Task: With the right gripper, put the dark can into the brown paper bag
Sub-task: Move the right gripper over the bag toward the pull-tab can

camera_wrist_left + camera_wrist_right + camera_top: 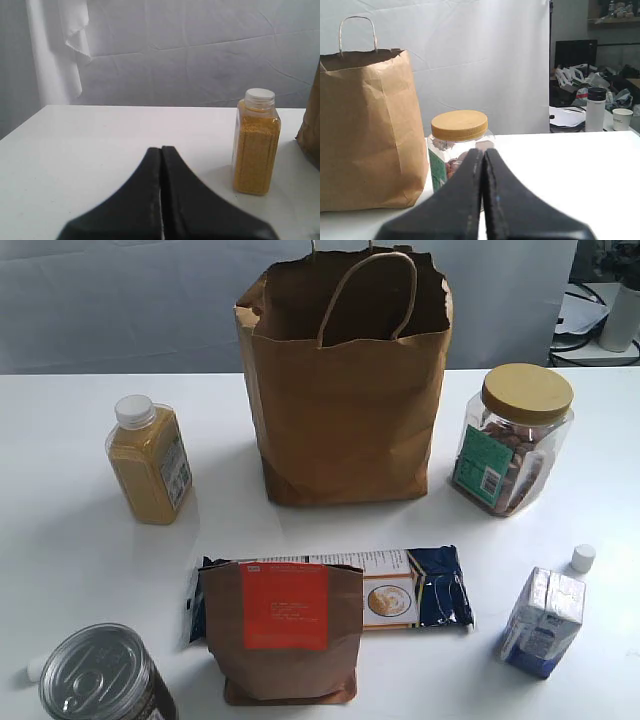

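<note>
The dark can (103, 677), with its shiny ring-pull lid, stands at the front left corner of the white table. The brown paper bag (345, 380) stands upright and open at the back centre, one loop handle hanging over its mouth. The bag (367, 127) also shows in the right wrist view. Neither arm appears in the exterior view. My right gripper (483, 150) is shut and empty, pointing at the tan-lidded jar. My left gripper (161, 148) is shut and empty, and points past a yellow bottle.
A yellow bottle (150, 460) stands left of the bag, a clear jar with a tan lid (512, 438) right of it. A small brown pouch with an orange label (281, 630) and a flat snack packet (415, 590) lie in front. A small carton (543, 622) stands front right.
</note>
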`<state>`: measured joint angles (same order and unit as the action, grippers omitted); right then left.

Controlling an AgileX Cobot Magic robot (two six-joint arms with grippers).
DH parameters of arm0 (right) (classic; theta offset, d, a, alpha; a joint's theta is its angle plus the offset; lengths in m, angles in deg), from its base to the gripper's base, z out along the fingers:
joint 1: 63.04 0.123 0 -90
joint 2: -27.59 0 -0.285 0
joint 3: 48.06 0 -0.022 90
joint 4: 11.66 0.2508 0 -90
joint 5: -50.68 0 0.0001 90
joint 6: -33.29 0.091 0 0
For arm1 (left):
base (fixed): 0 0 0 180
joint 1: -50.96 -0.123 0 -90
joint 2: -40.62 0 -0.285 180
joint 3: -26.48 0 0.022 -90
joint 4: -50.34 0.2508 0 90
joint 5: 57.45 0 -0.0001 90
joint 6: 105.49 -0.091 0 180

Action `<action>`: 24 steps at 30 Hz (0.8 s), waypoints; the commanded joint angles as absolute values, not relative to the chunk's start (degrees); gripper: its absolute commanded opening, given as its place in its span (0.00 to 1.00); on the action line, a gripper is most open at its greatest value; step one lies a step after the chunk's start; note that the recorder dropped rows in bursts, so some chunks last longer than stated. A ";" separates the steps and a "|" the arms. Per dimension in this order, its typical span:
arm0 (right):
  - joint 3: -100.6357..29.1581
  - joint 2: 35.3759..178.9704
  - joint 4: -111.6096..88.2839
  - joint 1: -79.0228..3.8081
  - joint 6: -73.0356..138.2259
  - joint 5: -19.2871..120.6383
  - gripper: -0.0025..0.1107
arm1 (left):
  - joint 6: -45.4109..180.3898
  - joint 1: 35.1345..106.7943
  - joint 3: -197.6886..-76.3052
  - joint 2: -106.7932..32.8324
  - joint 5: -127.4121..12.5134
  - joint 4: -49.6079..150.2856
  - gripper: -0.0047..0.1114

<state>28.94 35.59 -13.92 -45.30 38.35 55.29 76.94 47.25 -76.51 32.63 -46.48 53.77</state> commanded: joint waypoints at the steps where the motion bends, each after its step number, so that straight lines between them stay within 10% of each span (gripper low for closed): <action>1: 29.16 35.38 -13.76 -45.70 38.41 54.81 0.02 | 77.12 47.56 -76.31 32.83 -46.91 53.91 0.04; 14: 26.88 35.38 -3.79 -43.90 41.32 46.77 0.02 | 77.12 47.56 -76.31 32.83 -46.91 53.91 0.04; 24: 1.43 59.99 -9.76 -25.94 41.20 66.42 0.02 | 77.12 47.56 -76.31 32.83 -46.91 53.91 0.04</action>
<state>8.05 53.02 -8.07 -31.22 40.96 59.23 76.94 47.25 -76.51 32.63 -46.48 53.77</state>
